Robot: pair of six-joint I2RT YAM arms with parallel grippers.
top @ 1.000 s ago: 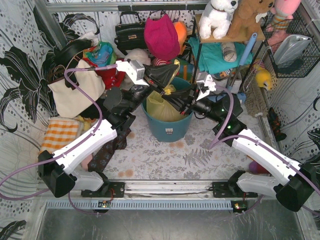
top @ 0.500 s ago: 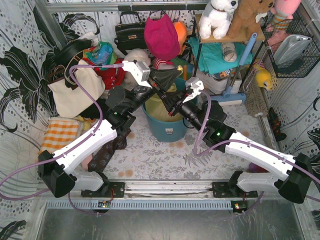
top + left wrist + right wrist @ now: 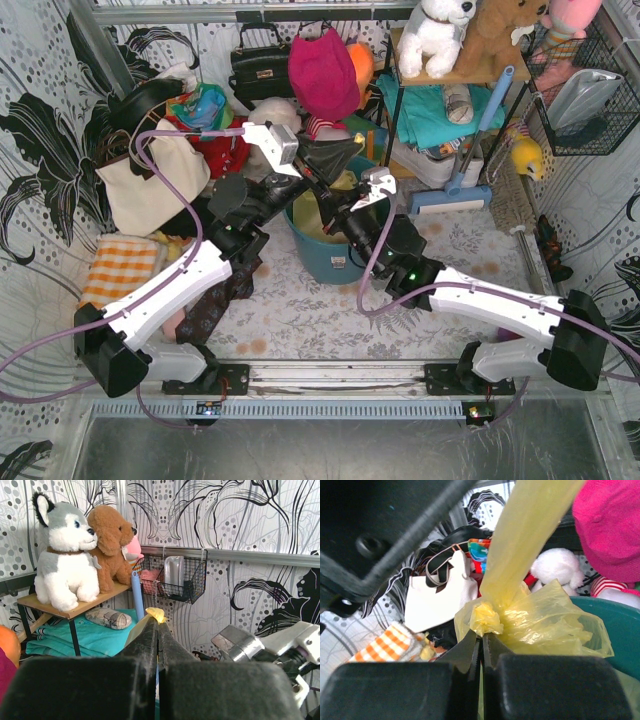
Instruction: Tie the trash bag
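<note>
The yellow trash bag (image 3: pixel 311 216) sits in a teal bucket (image 3: pixel 318 262) at the middle back. In the right wrist view its top is gathered into a small knot-like bunch (image 3: pixel 487 618), and a taut strip (image 3: pixel 530 530) runs up and to the right from it. My right gripper (image 3: pixel 482 639) is shut on the plastic just under that bunch, low over the bucket (image 3: pixel 332 207). My left gripper (image 3: pixel 345 152) is above the bucket's far rim, shut on the strip's end, with a yellow tip (image 3: pixel 156 613) sticking out past the fingers.
A cream tote bag (image 3: pixel 150 185) and an orange checked cloth (image 3: pixel 120 265) lie left of the bucket. Behind it are a black handbag (image 3: pixel 260 65) and a magenta hat (image 3: pixel 322 75). A shelf with plush toys (image 3: pixel 440 40) and a wire basket (image 3: pixel 585 100) stand at the right.
My right arm has turned its gripper and lowered it a little. The left gripper has dropped slightly. Both stayed shut on the plastic.
</note>
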